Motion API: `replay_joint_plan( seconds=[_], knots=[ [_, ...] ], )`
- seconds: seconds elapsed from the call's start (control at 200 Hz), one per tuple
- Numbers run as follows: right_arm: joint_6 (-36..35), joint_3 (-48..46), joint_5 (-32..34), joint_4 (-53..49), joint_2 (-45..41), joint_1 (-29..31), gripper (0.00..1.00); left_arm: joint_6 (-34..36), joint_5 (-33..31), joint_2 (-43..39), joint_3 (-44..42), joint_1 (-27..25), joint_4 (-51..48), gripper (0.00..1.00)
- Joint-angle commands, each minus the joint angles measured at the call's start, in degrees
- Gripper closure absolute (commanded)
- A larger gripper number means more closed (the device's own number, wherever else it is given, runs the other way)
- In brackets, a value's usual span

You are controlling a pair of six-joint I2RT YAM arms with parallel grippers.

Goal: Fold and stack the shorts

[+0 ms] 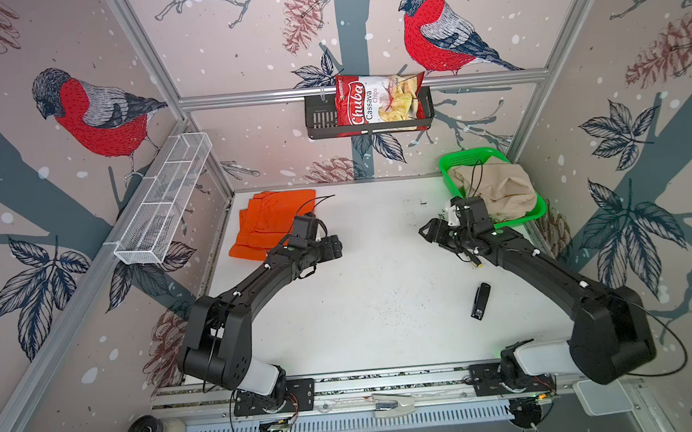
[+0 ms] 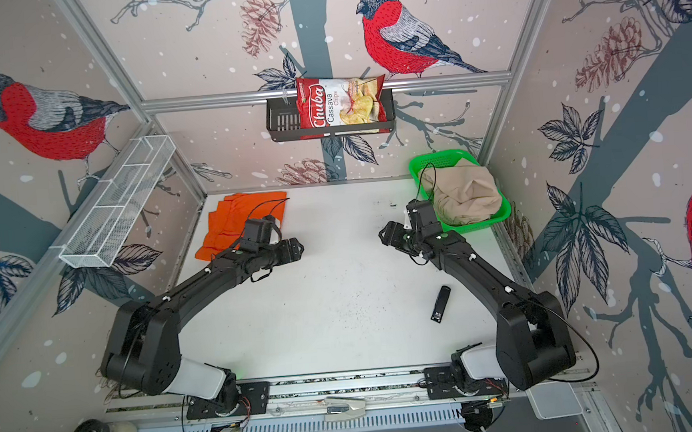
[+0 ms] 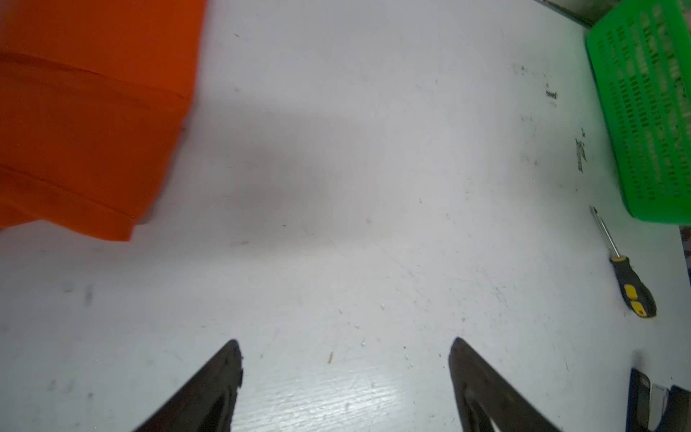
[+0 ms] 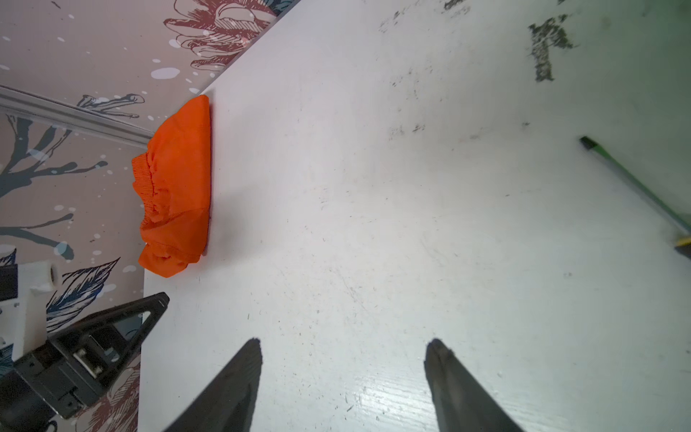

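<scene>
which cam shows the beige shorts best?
Both top views: the beige shorts lie bunched in the basket, seen from above. Left wrist shows only the basket's outer wall; right wrist misses both.

Two shorts: orange pair (image 1: 267, 220), beige pair (image 1: 499, 191); one green basket (image 1: 463, 158).
</scene>
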Motion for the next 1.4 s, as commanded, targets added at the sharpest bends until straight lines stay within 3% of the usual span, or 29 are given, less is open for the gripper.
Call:
replay_joint_plan(
  seconds=[0.0, 0.225, 0.345, 0.6, 0.891, 1.081, 1.131, 1.181, 1.276, 1.341, 1.396],
  knots=[
    [-3.4, 2.3, 1.1, -2.7, 0.6, -2.0, 0.29, -1.7, 0.5, 1.9, 0.6, -2.5, 2.9, 0.14],
    [-9.0, 8.8, 1.4, -6.5, 3.7, -9.1, 0.29, -1.9, 1.1, 6.8, 5.2, -5.8, 2.7, 0.14],
    [-12.2, 15.3, 7.3, -11.4, 8.1, -13.4, 0.29, -0.9, 0.7, 8.8, 8.0, -5.9, 1.4, 0.14],
    [-16.6, 35.0, 22.5, -23.5, 25.3, -20.3, 0.25, 2.1, -0.6, 13.0, 14.0, -5.9, -1.9, 0.14],
    [-15.4, 56.7, 29.9, -31.5, 45.1, -25.0, 0.18, 2.0, -0.5, 16.3, 16.5, -4.8, -3.2, 0.14],
    [-14.7, 62.4, 25.7, -29.6, 54.8, -26.8, 0.19, 1.7, 0.2, 16.7, 16.1, -3.3, -3.0, 0.14],
    [-14.4, 62.4, 23.8, -28.2, 57.0, -27.3, 0.31, 1.6, 0.2, 16.7, 16.1, -3.0, -3.1, 0.14],
    [-14.2, 62.5, 22.8, -27.4, 58.6, -27.8, 0.54, 1.6, 0.4, 16.6, 16.0, -2.6, -3.2, 0.14],
    [-14.2, 61.8, 22.2, -26.0, 59.0, -28.0, 0.75, 1.4, 0.5, 16.5, 16.3, -2.3, -3.6, 0.14],
    [-14.4, 59.7, 21.3, -23.9, 56.8, -27.8, 0.97, 1.3, 0.2, 16.2, 16.3, -2.1, -3.7, 0.14],
    [-14.4, 57.8, 20.1, -21.9, 54.2, -27.8, 1.0, 1.1, 0.1, 16.0, 16.3, -2.1, -3.5, 0.14]
  ],
)
